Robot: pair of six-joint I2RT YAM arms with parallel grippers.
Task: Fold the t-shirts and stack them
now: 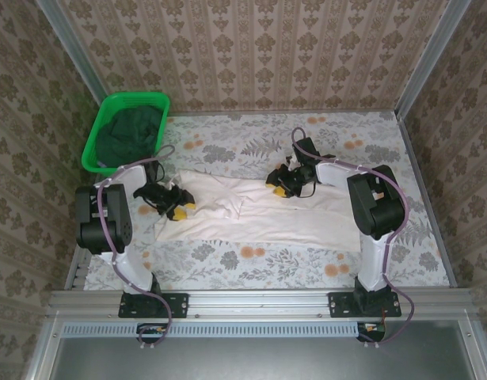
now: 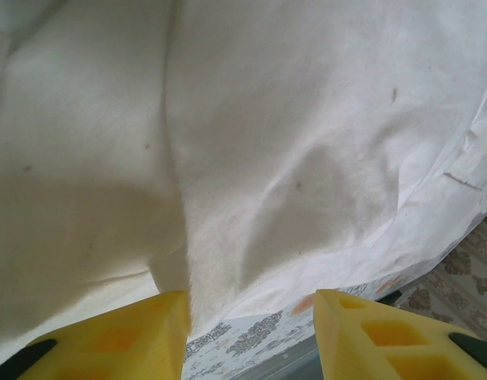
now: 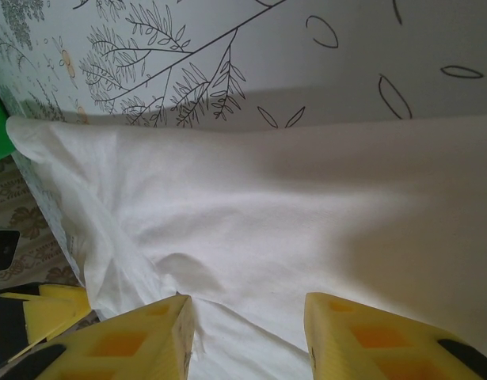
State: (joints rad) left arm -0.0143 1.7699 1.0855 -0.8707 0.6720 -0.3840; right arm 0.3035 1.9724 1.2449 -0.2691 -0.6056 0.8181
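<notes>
Where the two arms reach, the cream t-shirt lies flat, its long axis running sideways from the left gripper past the right gripper. Beyond the left gripper, the basket holds the bunched dark green t-shirt. Both grippers' jaws stand partly apart over cream cloth.

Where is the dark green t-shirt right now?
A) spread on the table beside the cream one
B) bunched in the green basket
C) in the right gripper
B: the dark green t-shirt lies bunched inside the green basket at the far left.
</notes>
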